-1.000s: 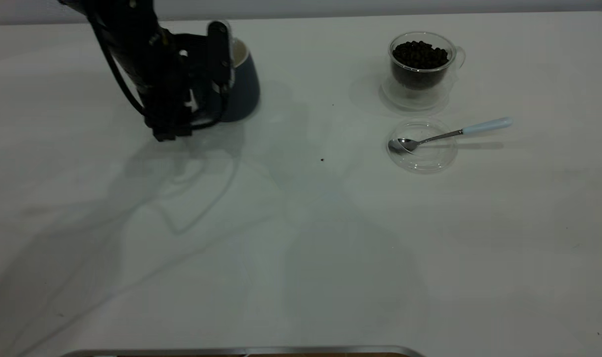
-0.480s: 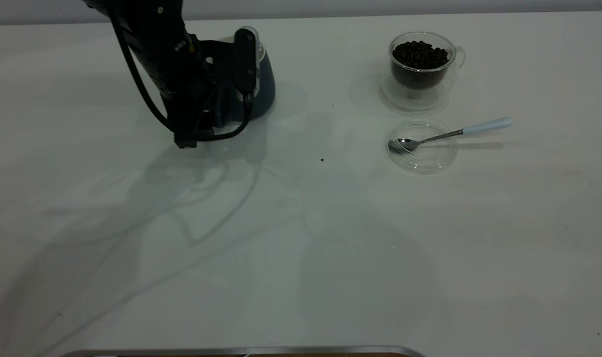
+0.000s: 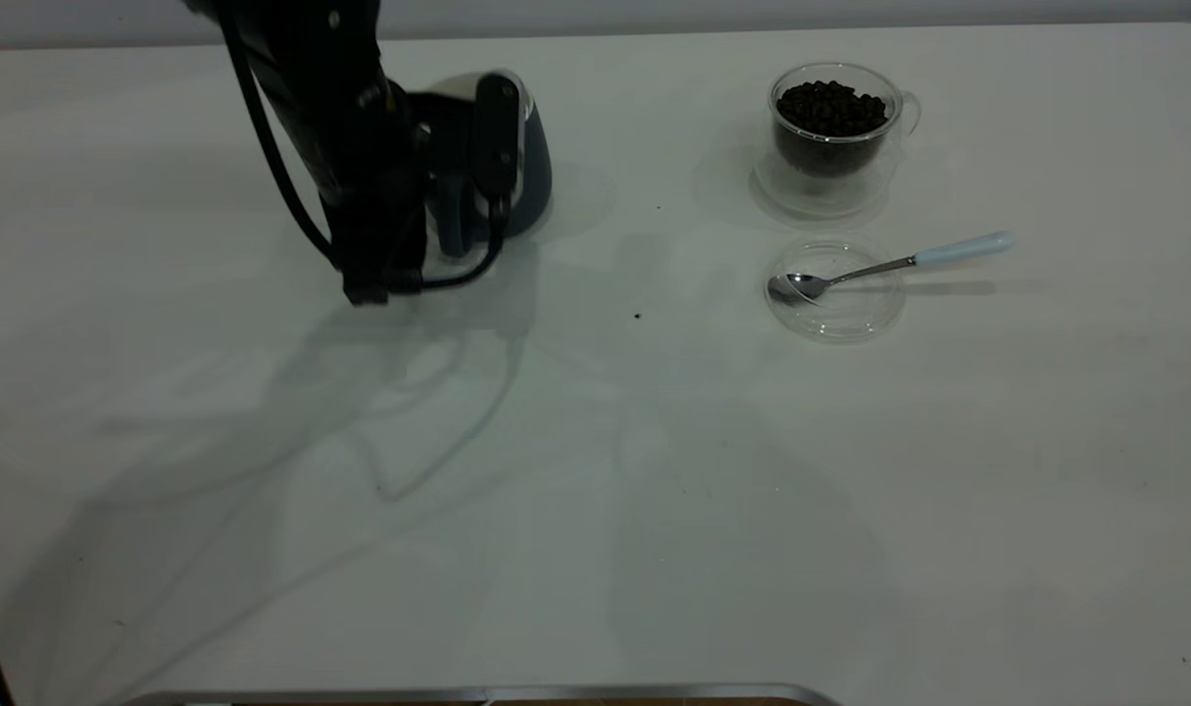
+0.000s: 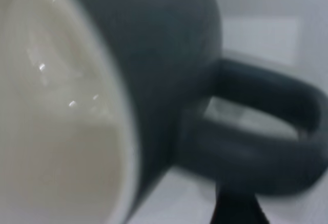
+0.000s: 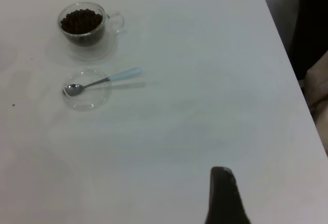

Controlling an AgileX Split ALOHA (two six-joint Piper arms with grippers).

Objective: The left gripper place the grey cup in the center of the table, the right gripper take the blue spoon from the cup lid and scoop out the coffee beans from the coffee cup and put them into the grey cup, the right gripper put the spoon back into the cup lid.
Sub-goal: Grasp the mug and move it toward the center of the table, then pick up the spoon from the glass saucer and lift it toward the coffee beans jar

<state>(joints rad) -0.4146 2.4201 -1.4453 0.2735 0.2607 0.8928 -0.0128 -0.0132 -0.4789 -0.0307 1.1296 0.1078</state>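
The left gripper [image 3: 477,162] clamps the grey cup [image 3: 531,181] at ten o'clock on the table [image 3: 595,471]. The blue spoon [image 3: 889,263] rests in the cup lid [image 3: 835,312]. I can't tell the right gripper's state.

Upright grey cup [image 3: 534,176], spoon [image 3: 889,265] on lid [image 3: 834,312]

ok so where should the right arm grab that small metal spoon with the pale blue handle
Probably by the pale blue handle of the small metal spoon, from above. Its bowl lies inside the clear round shallow lid, while the handle sticks out past the rim over the white table, leaving free space on both sides for the jaws.
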